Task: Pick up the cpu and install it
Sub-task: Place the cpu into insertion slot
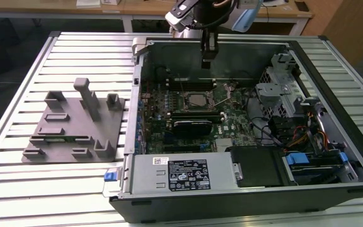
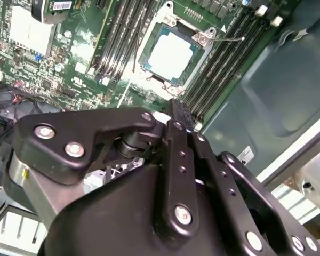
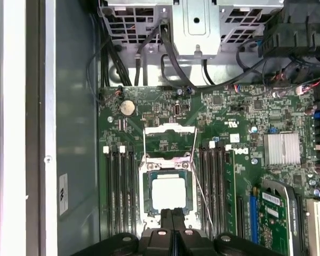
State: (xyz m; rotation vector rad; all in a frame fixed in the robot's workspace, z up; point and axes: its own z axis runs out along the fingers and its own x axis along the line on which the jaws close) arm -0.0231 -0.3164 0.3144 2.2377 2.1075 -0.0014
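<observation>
The cpu [image 1: 198,99] is a small square chip with a pale silvery top, lying flat in its socket on the green motherboard [image 1: 232,118] inside the open computer case. Both wrist views show the cpu [image 2: 170,53] [image 3: 168,193] seated in the socket frame, with the hinged metal load plate [image 3: 169,137] swung open beside it. My gripper [image 1: 208,64] hangs above the board near the case's far wall, a little beyond the socket. Its black fingers [image 2: 177,106] [image 3: 172,214] are pressed together with nothing between them, apart from the cpu.
Black memory slots [image 3: 120,192] flank the socket. A metal drive cage [image 1: 282,90] with cables stands at the exterior view's right, and a grey labelled power-supply box [image 1: 181,172] sits at the case front. A grey fixture plate [image 1: 74,127] lies on the slatted table at the left.
</observation>
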